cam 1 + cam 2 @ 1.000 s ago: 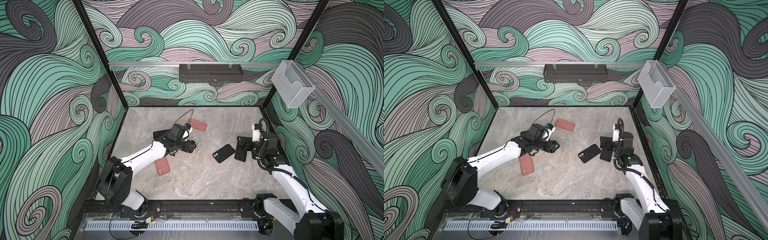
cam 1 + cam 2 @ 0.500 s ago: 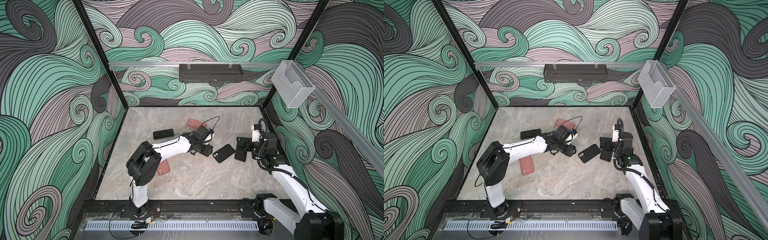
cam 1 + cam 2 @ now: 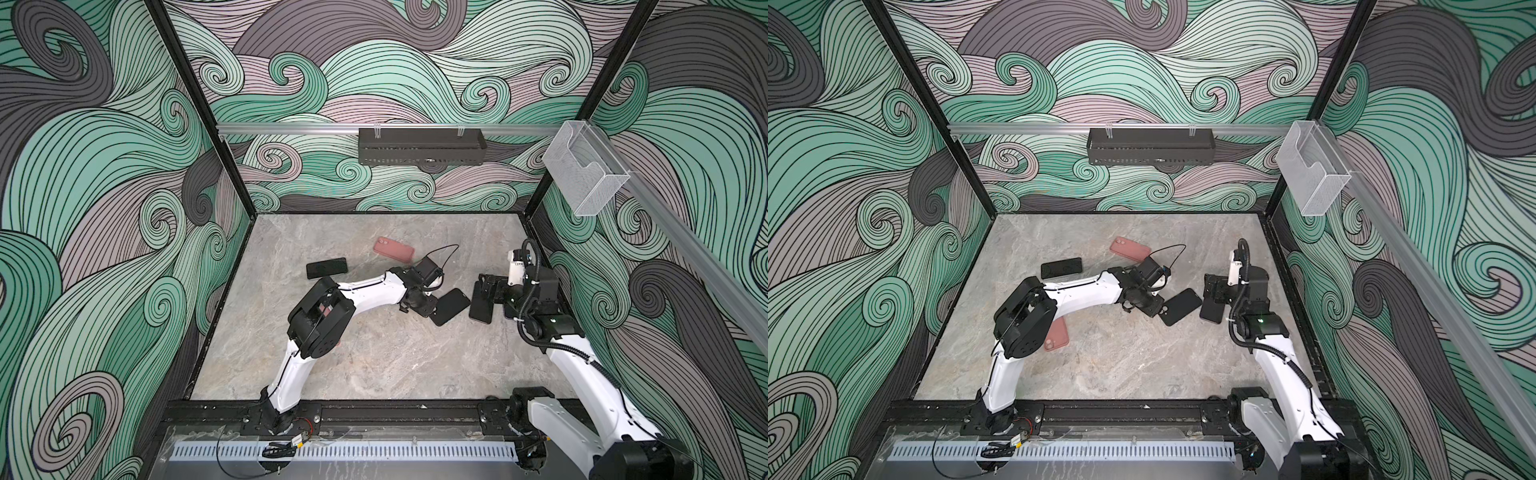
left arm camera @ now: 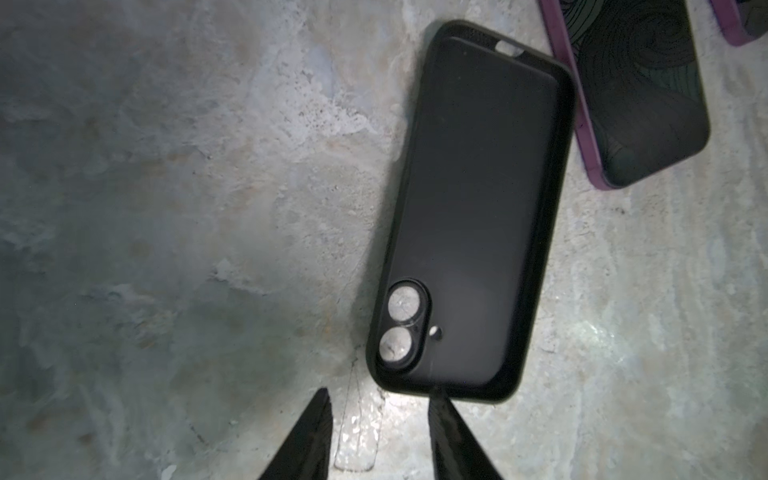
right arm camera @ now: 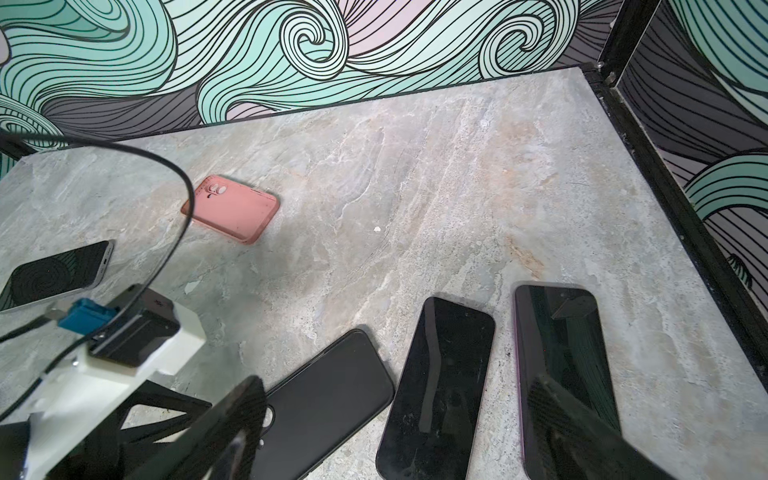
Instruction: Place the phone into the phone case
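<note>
Worktop [image 3: 374, 365]: stone-look, flat. Black case [image 4: 469, 216] lying mid-worktop, hollow up (empty). Nearest phone [image 5: 440, 386] just beside it, screen up, on right-arm side. Left fingers [image 4: 307, 440] spread partway, nothing between, one tip at case rim; case long axis running straight away from them, camera-cutout end nearest. Right fingers [image 5: 232, 415] spread wide, empty, above that phone. Judged: right arm nearer phone.

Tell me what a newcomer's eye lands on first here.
Swirling green wave walls surround everything. Mid-table, the left gripper hangs open at the end of an empty black case, with a dark phone beside it. A pink case lies farther back.
</note>
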